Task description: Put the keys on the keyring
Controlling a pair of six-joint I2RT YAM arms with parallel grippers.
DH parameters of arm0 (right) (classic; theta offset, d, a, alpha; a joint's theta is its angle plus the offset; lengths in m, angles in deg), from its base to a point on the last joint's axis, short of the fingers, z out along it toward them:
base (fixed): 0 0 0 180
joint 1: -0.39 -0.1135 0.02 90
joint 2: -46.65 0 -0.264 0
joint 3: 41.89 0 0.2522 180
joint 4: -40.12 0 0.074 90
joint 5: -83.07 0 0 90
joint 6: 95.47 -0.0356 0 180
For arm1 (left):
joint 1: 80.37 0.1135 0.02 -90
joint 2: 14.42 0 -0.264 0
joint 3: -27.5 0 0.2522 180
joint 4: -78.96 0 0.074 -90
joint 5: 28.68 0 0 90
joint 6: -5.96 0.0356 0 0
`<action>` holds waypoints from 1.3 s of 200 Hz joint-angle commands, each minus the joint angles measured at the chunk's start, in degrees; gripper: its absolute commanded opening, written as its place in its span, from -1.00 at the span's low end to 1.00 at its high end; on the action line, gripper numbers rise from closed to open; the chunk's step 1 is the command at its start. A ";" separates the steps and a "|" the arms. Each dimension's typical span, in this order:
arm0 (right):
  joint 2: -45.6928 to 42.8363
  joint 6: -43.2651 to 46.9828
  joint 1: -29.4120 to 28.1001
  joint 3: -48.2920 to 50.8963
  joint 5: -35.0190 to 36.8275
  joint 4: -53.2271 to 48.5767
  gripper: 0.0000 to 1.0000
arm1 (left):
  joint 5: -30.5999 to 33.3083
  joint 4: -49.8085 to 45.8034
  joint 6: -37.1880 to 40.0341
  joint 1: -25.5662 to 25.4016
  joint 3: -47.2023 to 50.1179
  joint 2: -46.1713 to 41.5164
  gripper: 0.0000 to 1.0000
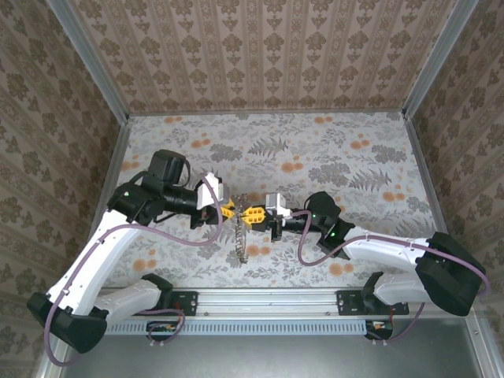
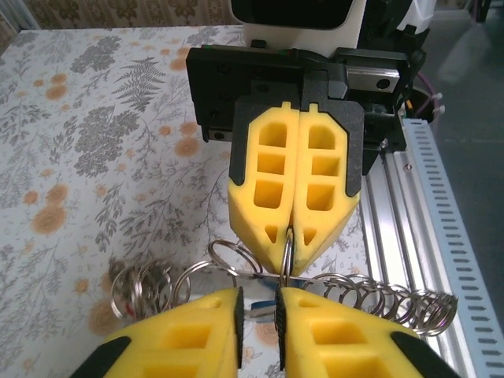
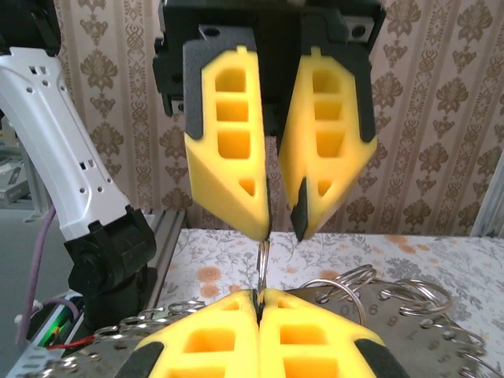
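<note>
Pinching one keyring (image 2: 398,299) link mid-air over the table (image 2: 94,118), right gripper (image 2: 290,252) fingers are pressing together | left gripper (image 3: 282,224) fingers are sitting slightly apart beside that link, probably readying it for threading

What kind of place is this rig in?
Likely an enclosed benchtop robot cell: wallpaper-print walls in aluminium posts, floral-print table, left arm and right arm bolted to a metal rail.

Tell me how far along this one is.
Done: no key visibly on the keyring. In hand: the right gripper is shut on one ring; the left gripper, jaws slightly apart, meets it, a bluish bit between them, possibly a key. Remaining: threading all keys.
</note>
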 commanded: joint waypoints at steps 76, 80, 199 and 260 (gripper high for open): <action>3.53 -4.28 -0.36 -2.35 3.75 12.20 -1.00 | -7.87 8.13 -6.32 0.28 7.35 -3.56 -0.78; 3.57 -4.35 -0.37 -2.46 3.82 12.42 -1.00 | -7.83 8.29 -6.55 0.28 7.70 -3.74 -0.78; 3.05 -2.89 -0.68 -1.53 5.26 10.94 -1.00 | -5.19 14.01 -9.14 1.78 13.12 -9.35 -0.21; 1.63 -0.73 -1.17 -1.78 4.42 6.98 -1.00 | -1.96 16.86 -8.89 1.78 11.54 -7.64 -0.49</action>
